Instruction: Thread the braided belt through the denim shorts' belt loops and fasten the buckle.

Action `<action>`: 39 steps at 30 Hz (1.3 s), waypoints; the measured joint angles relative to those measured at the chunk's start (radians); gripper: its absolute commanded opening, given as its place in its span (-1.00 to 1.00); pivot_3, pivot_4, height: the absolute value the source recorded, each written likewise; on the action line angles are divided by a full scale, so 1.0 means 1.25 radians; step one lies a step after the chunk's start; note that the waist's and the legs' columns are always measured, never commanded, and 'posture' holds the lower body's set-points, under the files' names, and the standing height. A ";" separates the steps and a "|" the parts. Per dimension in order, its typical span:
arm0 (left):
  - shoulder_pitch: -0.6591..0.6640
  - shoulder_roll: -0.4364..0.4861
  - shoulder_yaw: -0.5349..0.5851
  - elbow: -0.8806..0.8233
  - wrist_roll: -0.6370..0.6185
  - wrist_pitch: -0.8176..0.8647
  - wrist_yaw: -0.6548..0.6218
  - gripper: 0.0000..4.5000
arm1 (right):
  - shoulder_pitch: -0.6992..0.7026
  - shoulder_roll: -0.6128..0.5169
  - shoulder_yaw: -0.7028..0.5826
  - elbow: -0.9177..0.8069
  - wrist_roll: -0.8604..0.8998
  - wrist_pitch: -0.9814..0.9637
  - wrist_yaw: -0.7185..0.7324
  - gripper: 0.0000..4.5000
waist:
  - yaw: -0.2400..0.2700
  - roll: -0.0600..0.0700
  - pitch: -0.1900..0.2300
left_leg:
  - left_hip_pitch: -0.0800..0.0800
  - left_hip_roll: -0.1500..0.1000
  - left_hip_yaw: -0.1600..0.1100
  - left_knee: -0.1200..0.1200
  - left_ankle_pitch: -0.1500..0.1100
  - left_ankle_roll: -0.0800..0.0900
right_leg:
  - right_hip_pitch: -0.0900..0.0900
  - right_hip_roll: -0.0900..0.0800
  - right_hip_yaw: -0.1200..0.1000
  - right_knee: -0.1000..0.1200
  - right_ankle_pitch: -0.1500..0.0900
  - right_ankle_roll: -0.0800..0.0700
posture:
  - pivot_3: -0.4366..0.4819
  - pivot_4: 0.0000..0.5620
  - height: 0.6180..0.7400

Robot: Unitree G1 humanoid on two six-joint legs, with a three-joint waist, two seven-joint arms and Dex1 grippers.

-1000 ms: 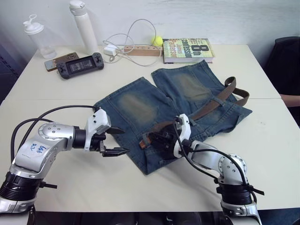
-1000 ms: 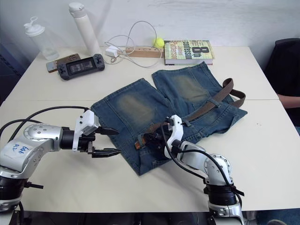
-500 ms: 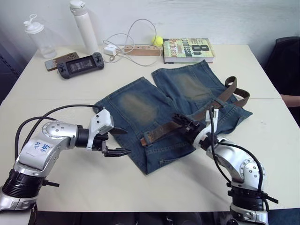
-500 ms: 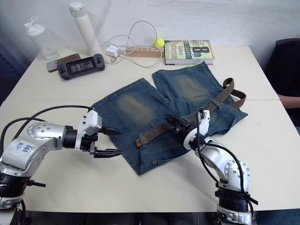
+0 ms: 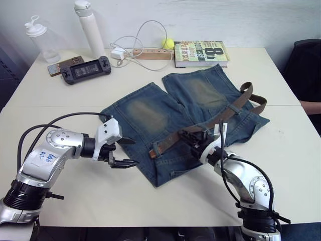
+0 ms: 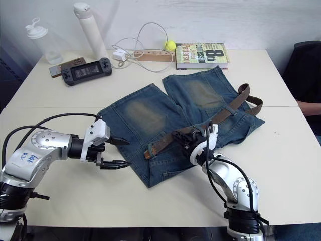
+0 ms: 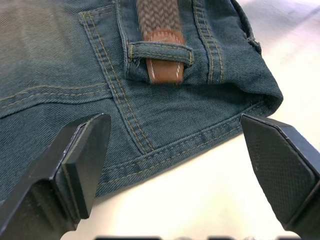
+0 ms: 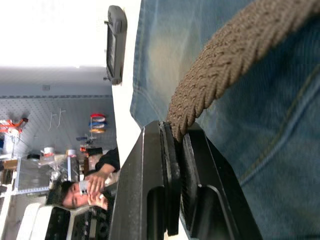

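Currently the left gripper (image 5: pixel 123 152) hovers with its two black fingers spread wide and holding nothing, just off the waistband corner of the denim shorts (image 5: pixel 150 118), which lie flat on the table (image 5: pixel 60 100) with their legs pointing toward the far side. From the left wrist view, the leather tip of the braided belt (image 7: pixel 159 30) pokes out from under one of the belt loops (image 7: pixel 160 52), so that loop is already threaded. Moving right, the strap runs across the waistband to the right gripper (image 5: pixel 196 139), whose fingers are clamped tight on the braid partway along its length; the right wrist view shows the weave pinched between the pads. Further right still, the belt passes under another loop and curls back on itself by the far side of the waistband; the buckle cannot be made out there. The step in hand appears to be feeding the strap along the waistband. To do it well, the right gripper should probably push the braid flat and parallel to the waistband in short strokes, so it does not bunch ahead of the loop, while the left gripper closes on the leather tip and draws it outward, keeping the denim from sliding on the table.
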 measured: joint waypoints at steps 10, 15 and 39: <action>0.019 0.006 0.007 -0.012 0.000 0.003 0.001 1.00 | -0.078 -0.047 0.135 0.059 -0.125 0.120 0.105 -0.98 | -0.002 0.000 0.000 | 0.000 0.000 0.000 0.000 0.000 0.000 | -0.001 0.000 0.000 0.002 0.000 0.000 | -0.05 -0.47 0.92; 0.025 0.008 0.008 -0.035 -0.006 0.020 0.000 1.00 | -0.095 -0.044 0.149 0.068 -0.165 0.139 0.128 -0.49 | 0.001 0.000 0.000 | -0.002 0.000 0.000 0.000 0.000 0.000 | -0.004 0.000 0.000 0.003 0.000 -0.001 | -0.05 -0.47 0.92; 0.198 0.014 0.073 -0.224 -0.035 0.002 0.039 1.00 | -0.220 -0.745 0.169 -0.202 -0.657 0.167 0.954 0.41 | 0.013 -0.001 -0.001 | -0.009 0.000 -0.001 0.005 0.001 0.001 | -0.007 0.000 -0.001 0.002 0.000 0.000 | -0.05 -0.47 0.92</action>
